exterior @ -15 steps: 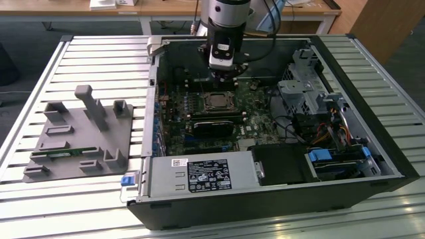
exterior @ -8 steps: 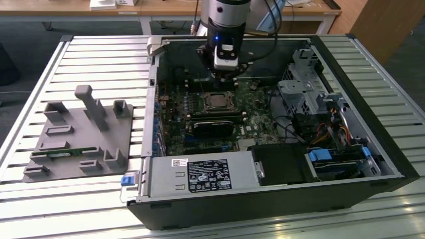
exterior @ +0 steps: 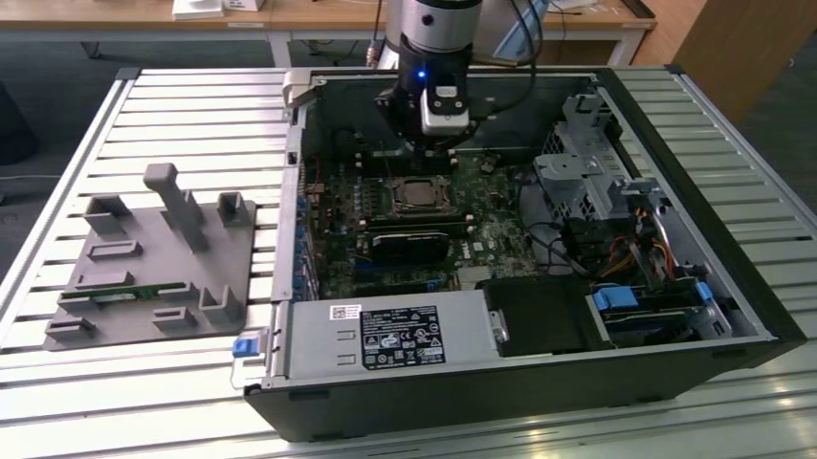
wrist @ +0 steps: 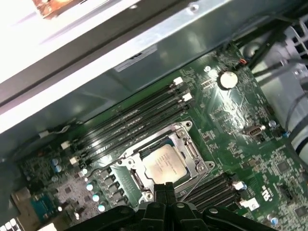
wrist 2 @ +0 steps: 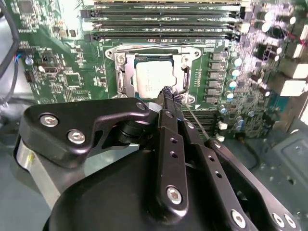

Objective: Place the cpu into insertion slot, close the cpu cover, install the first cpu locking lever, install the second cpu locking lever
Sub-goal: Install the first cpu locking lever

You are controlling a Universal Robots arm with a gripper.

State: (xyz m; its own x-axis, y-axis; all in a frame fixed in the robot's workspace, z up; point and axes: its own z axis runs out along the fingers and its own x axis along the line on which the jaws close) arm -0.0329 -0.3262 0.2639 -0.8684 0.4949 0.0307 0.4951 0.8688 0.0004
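— Where is my gripper right now?

— Your gripper is hanging low inside the open computer case, right over the green board. Its tips are sitting down at one corner of the cpu cover.

— Is it holding anything?

— Its two fingers are pressing tight together with no gap. I am not seeing anything between them.

— And where is the cpu?

— Your cpu is lying flat in the insertion slot, with its pale silvery top facing up. The cpu cover is lying down around it like a picture frame. The chip is showing through the square window.

— What about the levers?

— A thin metal rod is running out from the corner just beside the tips. It may be a locking lever. The black fingers are hiding its end, so I cannot tell if it is hooked down.

— What else is sitting near?

— The long memory slots are lying in rows just beside the insertion slot. In the exterior view, a black card is sitting just next to the slot, on the near side. A grey tray is resting on the slatted table. It is close beside the case, toward the exterior view's left.
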